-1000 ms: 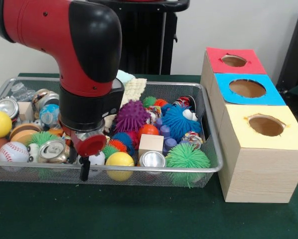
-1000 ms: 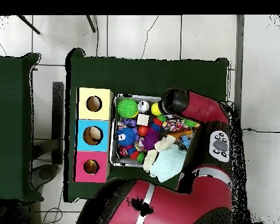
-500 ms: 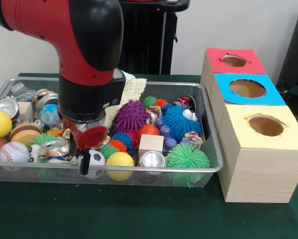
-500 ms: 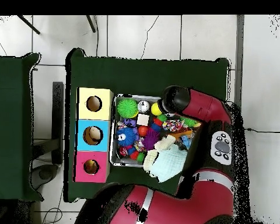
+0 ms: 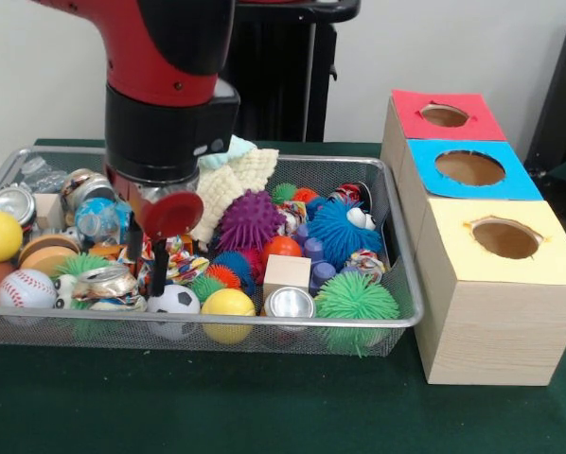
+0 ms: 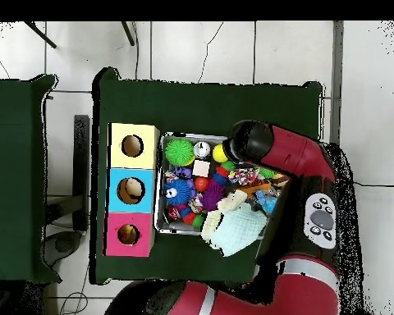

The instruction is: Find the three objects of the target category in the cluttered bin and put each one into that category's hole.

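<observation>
Rising out of the mesh bin (image 5: 292, 324) is the change. The end effector (image 5: 146, 257) was down at the front row of clutter a second ago and now hangs higher, at left centre of the frame. Its two dark fingers stand apart with nothing between them. The crushed can (image 5: 105, 282), low left just behind the front rim beside the small soccer ball (image 5: 174, 301), tipped a little but stayed in the bin. I read that as a failed pick, with nothing sorted yet and a fresh grasp needed. The crushed can lies flat, long axis roughly left to right across the frame. Which end is the lid is unclear. At right, the yellow box (image 5: 496, 284) is nearest, then the blue box (image 5: 425, 165), then the red box (image 5: 411, 106).
</observation>
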Action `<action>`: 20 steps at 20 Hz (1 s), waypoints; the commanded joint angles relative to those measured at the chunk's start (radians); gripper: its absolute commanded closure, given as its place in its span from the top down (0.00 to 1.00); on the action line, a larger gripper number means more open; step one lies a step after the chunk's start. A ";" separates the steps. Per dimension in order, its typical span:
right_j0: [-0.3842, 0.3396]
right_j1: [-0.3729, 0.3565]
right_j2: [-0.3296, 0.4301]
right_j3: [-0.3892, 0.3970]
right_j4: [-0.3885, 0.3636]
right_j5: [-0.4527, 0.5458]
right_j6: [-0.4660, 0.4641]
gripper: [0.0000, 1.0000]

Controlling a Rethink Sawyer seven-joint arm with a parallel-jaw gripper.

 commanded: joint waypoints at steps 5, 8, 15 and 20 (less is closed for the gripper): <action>0.001 -0.032 0.068 0.173 -0.060 0.015 -0.034 1.00; 0.000 -0.043 0.066 0.188 -0.064 0.025 -0.042 1.00; -0.036 -0.066 0.086 0.301 -0.065 -0.066 -0.041 1.00; -0.061 -0.067 0.105 0.345 -0.062 -0.102 -0.044 1.00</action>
